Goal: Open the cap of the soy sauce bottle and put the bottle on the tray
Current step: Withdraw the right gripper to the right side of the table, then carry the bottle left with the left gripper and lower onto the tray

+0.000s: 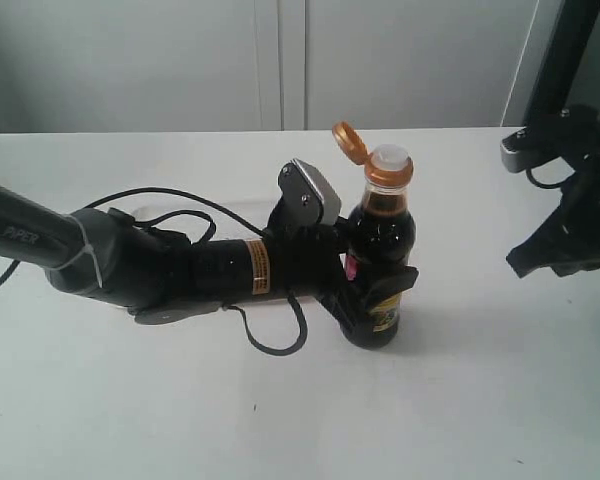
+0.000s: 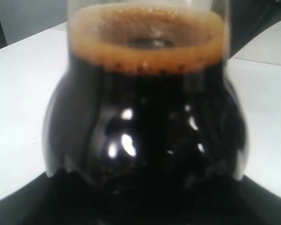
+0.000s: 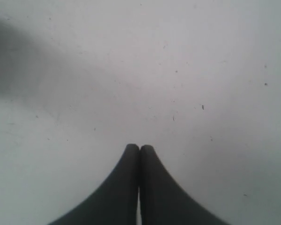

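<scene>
The soy sauce bottle (image 1: 385, 230) is upright near the table's middle, full of dark liquid. Its orange cap (image 1: 350, 142) is flipped back on its hinge, baring the white spout (image 1: 390, 156). My left gripper (image 1: 378, 292) reaches in from the left and is shut on the bottle's labelled body. In the left wrist view the bottle (image 2: 145, 122) fills the frame, with the dark fingers (image 2: 33, 201) low around it. My right gripper (image 1: 525, 262) hangs shut and empty at the right, its fingertips (image 3: 132, 151) pressed together over bare table. The tray is mostly hidden behind the left arm; a faint pale rim (image 1: 242, 206) shows there.
The left arm's black cable (image 1: 270, 345) loops on the table in front of the arm. A dark post (image 1: 570, 50) of the right arm's mount stands at the back right. A pale wall with panel seams runs behind the white table (image 1: 300, 420).
</scene>
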You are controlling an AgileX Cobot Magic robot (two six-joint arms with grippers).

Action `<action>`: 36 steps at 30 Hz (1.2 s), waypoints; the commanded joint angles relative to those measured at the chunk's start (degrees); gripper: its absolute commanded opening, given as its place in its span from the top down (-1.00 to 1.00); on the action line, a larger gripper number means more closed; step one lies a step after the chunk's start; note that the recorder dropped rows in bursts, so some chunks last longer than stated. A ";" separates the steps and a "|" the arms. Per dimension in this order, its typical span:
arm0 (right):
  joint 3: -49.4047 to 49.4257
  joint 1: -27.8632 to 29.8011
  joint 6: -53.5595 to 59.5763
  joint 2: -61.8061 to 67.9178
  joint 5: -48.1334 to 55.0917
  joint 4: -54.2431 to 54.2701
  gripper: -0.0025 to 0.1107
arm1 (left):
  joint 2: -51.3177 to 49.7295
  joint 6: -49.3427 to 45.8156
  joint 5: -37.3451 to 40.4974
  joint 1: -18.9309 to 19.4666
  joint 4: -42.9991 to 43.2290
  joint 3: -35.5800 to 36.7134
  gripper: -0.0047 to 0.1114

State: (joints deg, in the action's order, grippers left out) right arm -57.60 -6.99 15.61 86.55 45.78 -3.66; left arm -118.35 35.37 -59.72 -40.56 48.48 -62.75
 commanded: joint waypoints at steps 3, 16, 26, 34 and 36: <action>-0.59 0.16 -0.66 0.97 -5.98 4.03 0.96 | -0.91 1.09 3.58 -0.09 1.25 0.83 0.92; -0.36 0.16 -0.66 0.97 -13.94 7.12 0.96 | 4.56 2.49 4.31 -0.09 -0.07 0.83 0.92; -0.36 0.16 -0.91 0.97 -13.98 10.90 0.96 | 10.04 4.37 8.60 -0.09 -0.07 0.83 0.92; -0.36 0.16 -0.91 0.97 -14.10 10.90 0.96 | 15.09 5.83 12.87 -0.09 0.03 0.83 0.92; -0.36 0.16 -0.91 0.97 -14.10 10.90 0.96 | 16.65 5.97 15.65 -0.09 0.76 0.83 0.92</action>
State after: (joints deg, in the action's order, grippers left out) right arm -57.73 -6.99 15.06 87.56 32.30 7.19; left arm -105.44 40.46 -42.90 -40.69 49.43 -61.71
